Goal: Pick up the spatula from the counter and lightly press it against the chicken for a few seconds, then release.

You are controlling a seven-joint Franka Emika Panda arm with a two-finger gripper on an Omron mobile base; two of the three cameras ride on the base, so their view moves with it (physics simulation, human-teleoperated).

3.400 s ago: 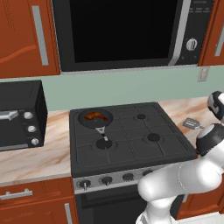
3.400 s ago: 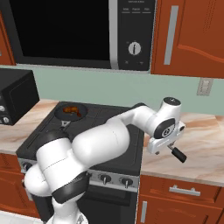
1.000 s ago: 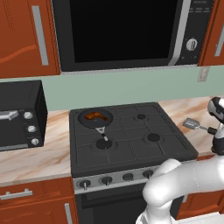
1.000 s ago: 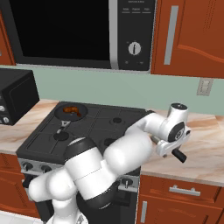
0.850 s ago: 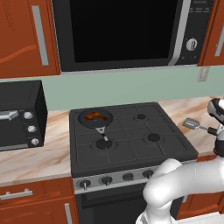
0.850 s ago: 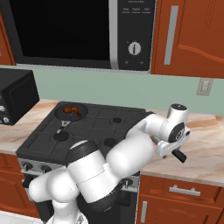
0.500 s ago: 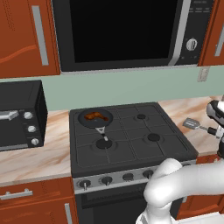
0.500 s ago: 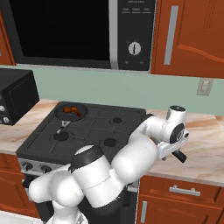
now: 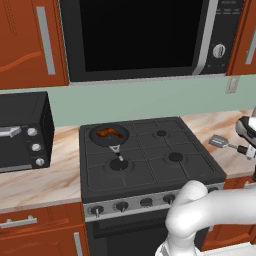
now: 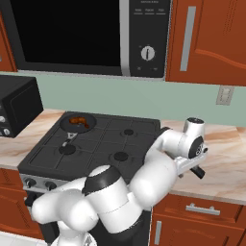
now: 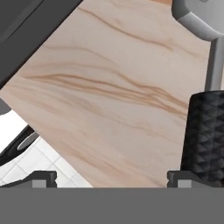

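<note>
"Two fingers, spread wide with nothing between them. The gripper [image 11: 113,178] hangs low over the marble counter [image 11: 109,87], right of the stove [image 9: 150,165]. Where's the spatula [image 9: 220,141]?"

"Flat on that counter, grey blade toward the stove, black textured handle [image 11: 204,131] running back under the hand. In the hand view the handle sits right by one fingertip [image 11: 177,177], not centred."

"So closing now would probably shove it, not pinch it."

"I'd think so. Slide sideways until the handle lies midway between the tips, keep the fingers square across it, sink nearly to the counter, then close. Grip mid-handle, so the blade stays level on the way to the chicken [image 9: 111,133] in the frying pan [image 9: 93,136] on the back-left burner."
</note>
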